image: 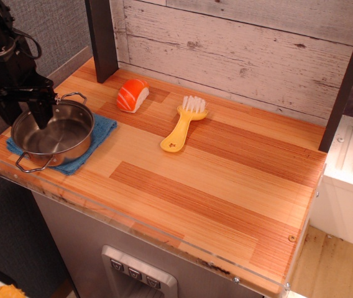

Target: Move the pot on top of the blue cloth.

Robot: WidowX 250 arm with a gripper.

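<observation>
- The pot (pixel 53 135) sits at the left end of the bench, near the front left corner, resting on the blue cloth (pixel 99 132)
- The cloth shows past the pot along its right side and front, and a sliver of it shows at the left; the rest lies under the pot
- The pot stands upright with its open mouth up and its shiny inside bare; one wire loop handle points toward the back of the bench, the other toward the front left corner
- The gripper (pixel 22 110) hangs over the back left part of the pot, its black body rising out of the top left of the frame
- One dark finger (pixel 41 115) reaches down inside the pot's rim; the other stands outside the pot wall on the left, so the jaws are spread, straddling the rim
- Whether either finger presses on the wall I cannot tell, though the jaws look released rather than clenched
- An orange and white piece of toy sushi (pixel 132 94) lies toward the back edge, right of the pot and well apart from it
- A yellow brush (pixel 183 125) with white bristles lies near the middle of the bench, bristles toward the back wall and handle toward the front edge
- A dark post (pixel 102 38) stands at the back left corner, and weathered white boards (pixel 245 49) line the back edge
</observation>
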